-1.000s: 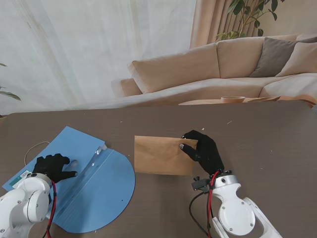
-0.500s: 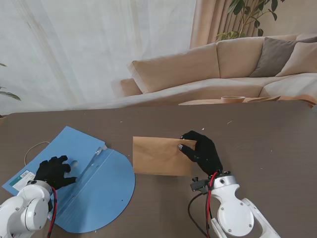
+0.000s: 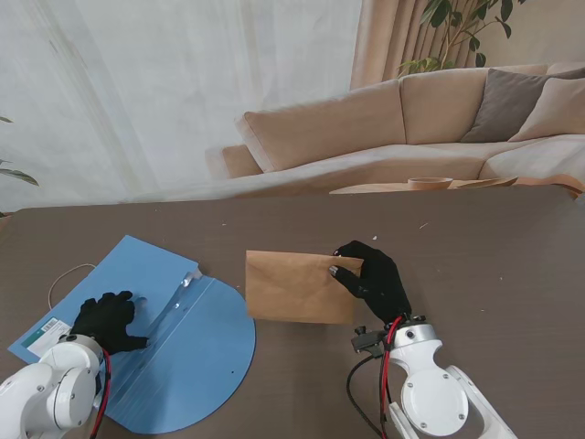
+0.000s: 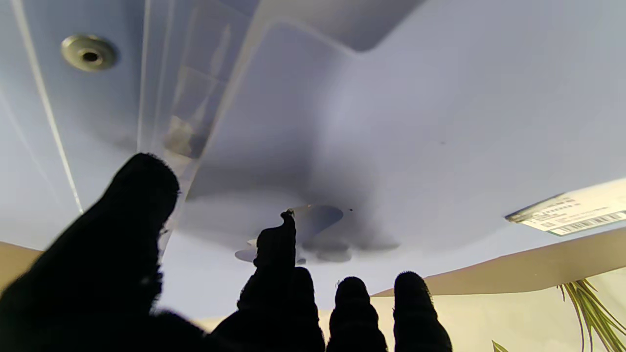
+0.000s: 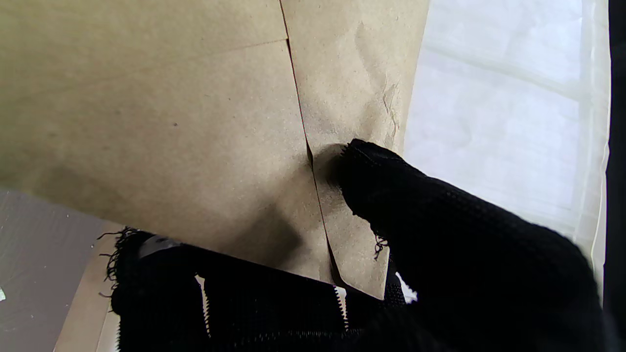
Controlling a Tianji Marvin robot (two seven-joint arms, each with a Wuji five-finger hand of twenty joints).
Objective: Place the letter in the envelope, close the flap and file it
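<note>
Right hand pinching the brown envelope's right edge, thumb on top, left hand resting fingers spread on the open blue folder, gripping nothing

No readable text, label print illegible

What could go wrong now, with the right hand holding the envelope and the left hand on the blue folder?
1. The right hand pinches the envelope only at one end, so the free end may sag or twist.
2. The left hand rests flat on the blue folder; the folder might slide when the envelope is pushed in.
</note>
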